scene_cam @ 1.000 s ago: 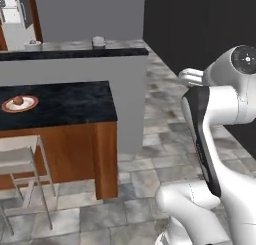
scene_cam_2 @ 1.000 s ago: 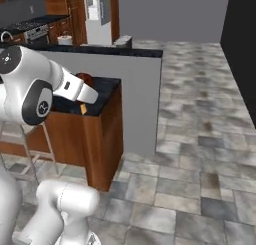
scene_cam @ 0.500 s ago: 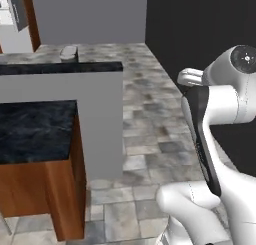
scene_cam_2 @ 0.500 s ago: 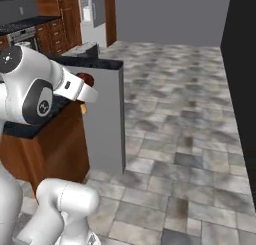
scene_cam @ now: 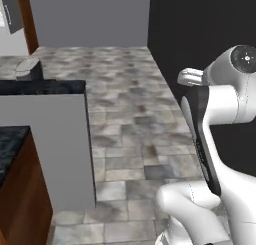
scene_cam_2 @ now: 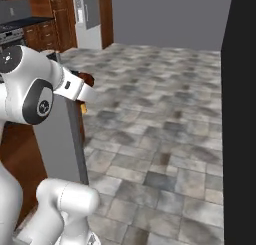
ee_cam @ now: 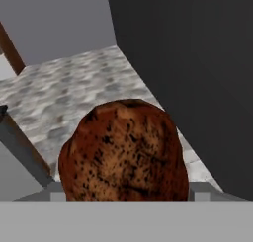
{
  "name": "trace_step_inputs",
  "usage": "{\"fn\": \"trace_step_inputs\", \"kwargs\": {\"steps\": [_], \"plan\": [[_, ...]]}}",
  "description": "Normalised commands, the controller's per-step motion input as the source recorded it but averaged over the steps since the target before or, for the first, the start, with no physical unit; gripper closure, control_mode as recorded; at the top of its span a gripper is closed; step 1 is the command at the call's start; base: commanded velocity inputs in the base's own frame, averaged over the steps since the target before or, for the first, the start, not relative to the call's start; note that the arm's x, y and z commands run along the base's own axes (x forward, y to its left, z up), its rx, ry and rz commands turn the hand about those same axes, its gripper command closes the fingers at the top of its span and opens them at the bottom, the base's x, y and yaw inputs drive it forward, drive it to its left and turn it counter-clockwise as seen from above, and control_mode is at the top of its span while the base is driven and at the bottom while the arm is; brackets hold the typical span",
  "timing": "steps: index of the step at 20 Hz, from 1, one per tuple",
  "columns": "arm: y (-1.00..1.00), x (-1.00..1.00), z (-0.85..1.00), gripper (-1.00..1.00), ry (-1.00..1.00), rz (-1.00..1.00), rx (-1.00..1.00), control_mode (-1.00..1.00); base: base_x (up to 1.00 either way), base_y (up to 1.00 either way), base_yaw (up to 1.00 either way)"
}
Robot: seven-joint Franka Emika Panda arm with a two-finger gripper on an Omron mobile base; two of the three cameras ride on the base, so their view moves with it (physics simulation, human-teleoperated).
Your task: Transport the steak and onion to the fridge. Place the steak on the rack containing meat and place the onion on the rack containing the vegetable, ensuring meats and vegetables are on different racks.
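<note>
A dark red-brown steak (ee_cam: pixel 123 152) sits close in front of the hand camera, and my gripper is shut on it. In the right base view my gripper (scene_cam_2: pixel 86 85) hangs at the end of the white forearm, beside the grey counter end, with the steak (scene_cam_2: pixel 88 79) dark at its tip and a paler stub (scene_cam_2: pixel 84 108) pointing down. The onion and the fridge's racks are out of view.
A grey half-wall with a dark counter top (scene_cam: pixel 45 86) stands at my left, with a wooden cabinet (scene_cam: pixel 20 199) below it. A black wall (scene_cam: pixel 200 34) runs along the right. Open tiled floor (scene_cam_2: pixel 165 119) stretches ahead. Wooden cabinets and a steel appliance (scene_cam_2: pixel 85 9) stand at the far back.
The whole picture has shifted: the base has moved, so the counter slid left and the plate on it left the view. The steak stays in the gripper.
</note>
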Motion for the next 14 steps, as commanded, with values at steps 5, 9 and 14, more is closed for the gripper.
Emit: {"fn": "trace_step_inputs", "kwargs": {"steps": [5, 9, 14], "plan": [[0.00, 0.00, 0.00, 1.00, 0.00, 0.00, 0.00, 1.00, 1.00, -0.94, 0.11], [0.00, 0.00, 0.00, 1.00, 0.00, 0.00, 0.00, 1.00, 1.00, -0.83, 0.07], [0.00, 0.00, 0.00, 1.00, 0.00, 0.00, 0.00, 1.00, 1.00, -0.56, 0.02]]}}
